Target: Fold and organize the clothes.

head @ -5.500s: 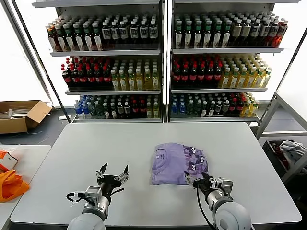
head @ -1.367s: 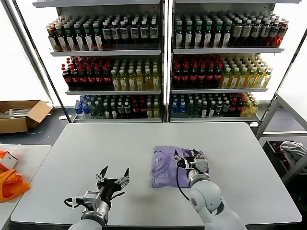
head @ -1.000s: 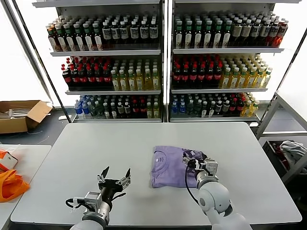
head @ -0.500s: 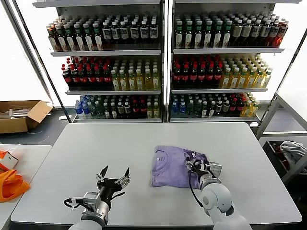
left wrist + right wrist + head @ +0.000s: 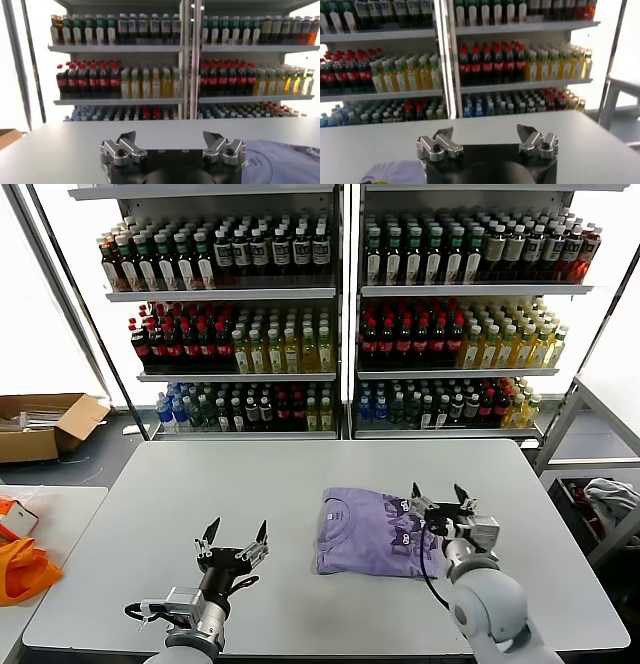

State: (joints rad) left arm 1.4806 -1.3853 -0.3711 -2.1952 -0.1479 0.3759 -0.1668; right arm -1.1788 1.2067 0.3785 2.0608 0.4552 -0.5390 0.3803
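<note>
A folded lavender T-shirt, the clothes (image 5: 372,531), lies on the white table (image 5: 270,484) right of centre, with its collar label up and a dark purple print along its right edge. My right gripper (image 5: 438,491) hovers open and empty just off that right edge, raised a little above the table. Toward the table's near left my left gripper (image 5: 236,530) is open and empty, well apart from the shirt. In the left wrist view a corner of the clothes (image 5: 285,160) shows beside the left gripper (image 5: 171,136). In the right wrist view a bit of the clothes (image 5: 395,170) shows beside the right gripper (image 5: 485,131).
Shelves of bottles (image 5: 340,314) stand behind the table. Bright orange fabric (image 5: 22,569) lies on a side table at the left. A cardboard box (image 5: 45,424) sits on the floor at far left. A cart with cloth (image 5: 600,499) stands at the right.
My right gripper has lifted off the shirt's right side and moved right, beyond its edge. The shirt's right edge settled flat. The left gripper barely shifted.
</note>
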